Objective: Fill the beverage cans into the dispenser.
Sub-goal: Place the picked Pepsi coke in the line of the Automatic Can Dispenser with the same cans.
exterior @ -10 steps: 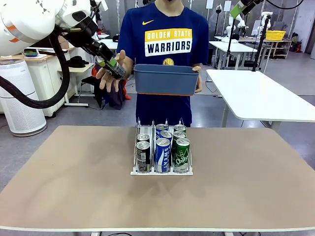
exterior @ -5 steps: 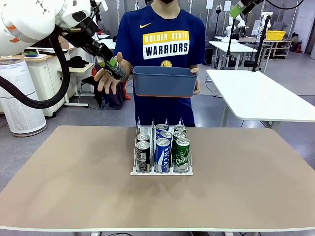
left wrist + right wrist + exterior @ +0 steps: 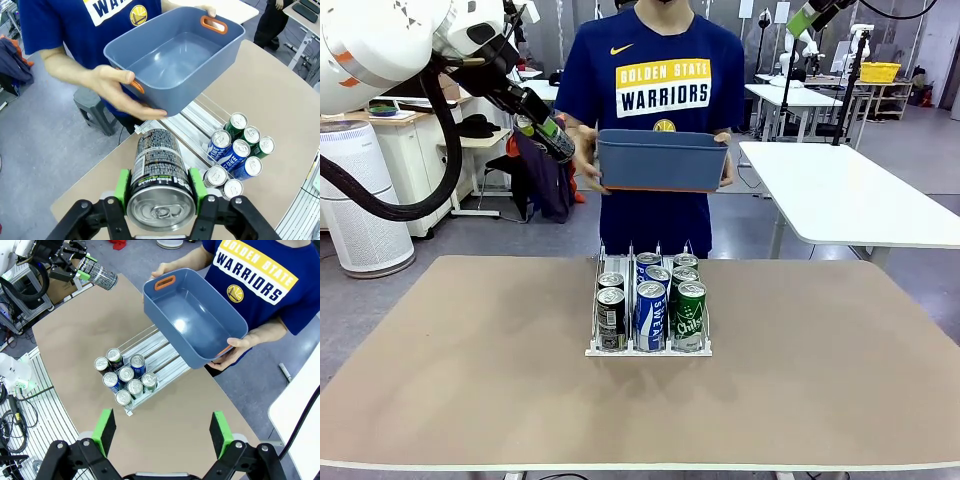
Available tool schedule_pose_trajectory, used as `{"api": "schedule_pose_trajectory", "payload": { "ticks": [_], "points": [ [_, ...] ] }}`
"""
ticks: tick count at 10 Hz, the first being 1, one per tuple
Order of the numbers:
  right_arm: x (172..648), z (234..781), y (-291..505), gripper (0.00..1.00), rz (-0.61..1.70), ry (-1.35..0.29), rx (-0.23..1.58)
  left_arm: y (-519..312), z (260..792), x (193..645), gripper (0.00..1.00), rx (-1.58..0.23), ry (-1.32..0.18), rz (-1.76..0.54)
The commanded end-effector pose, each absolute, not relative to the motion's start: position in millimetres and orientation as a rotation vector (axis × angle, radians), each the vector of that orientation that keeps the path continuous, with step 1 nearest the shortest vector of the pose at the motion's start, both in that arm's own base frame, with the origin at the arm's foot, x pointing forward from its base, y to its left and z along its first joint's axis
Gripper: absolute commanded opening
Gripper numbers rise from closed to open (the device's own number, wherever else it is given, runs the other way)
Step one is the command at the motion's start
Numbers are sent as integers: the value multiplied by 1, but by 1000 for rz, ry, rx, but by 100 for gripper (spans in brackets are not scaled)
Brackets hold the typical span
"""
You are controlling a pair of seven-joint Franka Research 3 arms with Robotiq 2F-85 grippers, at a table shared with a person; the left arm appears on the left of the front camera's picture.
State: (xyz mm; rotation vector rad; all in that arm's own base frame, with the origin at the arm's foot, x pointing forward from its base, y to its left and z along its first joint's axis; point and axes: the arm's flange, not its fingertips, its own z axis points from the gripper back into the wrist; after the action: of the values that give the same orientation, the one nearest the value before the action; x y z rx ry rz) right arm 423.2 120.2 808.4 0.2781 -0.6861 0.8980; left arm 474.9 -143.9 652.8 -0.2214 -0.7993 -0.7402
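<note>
High over the table's far left, my left gripper (image 3: 548,137) is shut on a black beverage can (image 3: 552,140). The left wrist view has that can (image 3: 159,172) lying between the green pads (image 3: 121,186), silver top toward the camera. The dispenser (image 3: 647,349) stands mid-table with several cans (image 3: 650,305) in it: black in the left lane, blue in the middle, green on the right. From far above the table, my right gripper (image 3: 162,435) stands open and empty to the right of the dispenser (image 3: 150,347) and its cans (image 3: 125,376).
A person stands at the far side holding an empty blue-grey bin (image 3: 660,160) with both hands, above the table's far edge and just right of the held can. The bin (image 3: 175,55) has orange handle openings. A white table (image 3: 850,195) stands at the back right.
The person's hand, open under the held can earlier, has moved to the bin's left end. The bin shifted slightly. Neither arm has moved.
</note>
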Motion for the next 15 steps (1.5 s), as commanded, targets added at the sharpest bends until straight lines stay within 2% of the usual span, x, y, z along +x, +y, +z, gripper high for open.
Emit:
{"api": "schedule_pose_trajectory", "payload": {
  "ticks": [1, 3, 4, 7, 10, 12, 14, 15],
  "points": [
    [423, 808, 120, 100, 900, -685, 281, -141, 654, 475, 13, -221, -806, -750],
    [423, 808, 120, 100, 900, -685, 281, -141, 654, 475, 13, -221, -806, -750],
    [423, 808, 120, 100, 900, -685, 281, -144, 653, 475, 58, -221, -799, -740],
    [423, 808, 120, 100, 900, -685, 281, -187, 662, 449, 58, -226, -709, -569],
    [423, 808, 120, 100, 900, -685, 281, -231, 640, 416, 58, -216, -474, -450],
    [423, 808, 120, 100, 900, -685, 281, -253, 618, 396, 58, -244, -361, -487],
    [423, 808, 120, 100, 900, -685, 281, -274, 607, 390, 58, -300, -350, -540],
    [423, 808, 120, 100, 900, -685, 281, -260, 608, 393, 58, -267, -365, -610]
  ]
}}
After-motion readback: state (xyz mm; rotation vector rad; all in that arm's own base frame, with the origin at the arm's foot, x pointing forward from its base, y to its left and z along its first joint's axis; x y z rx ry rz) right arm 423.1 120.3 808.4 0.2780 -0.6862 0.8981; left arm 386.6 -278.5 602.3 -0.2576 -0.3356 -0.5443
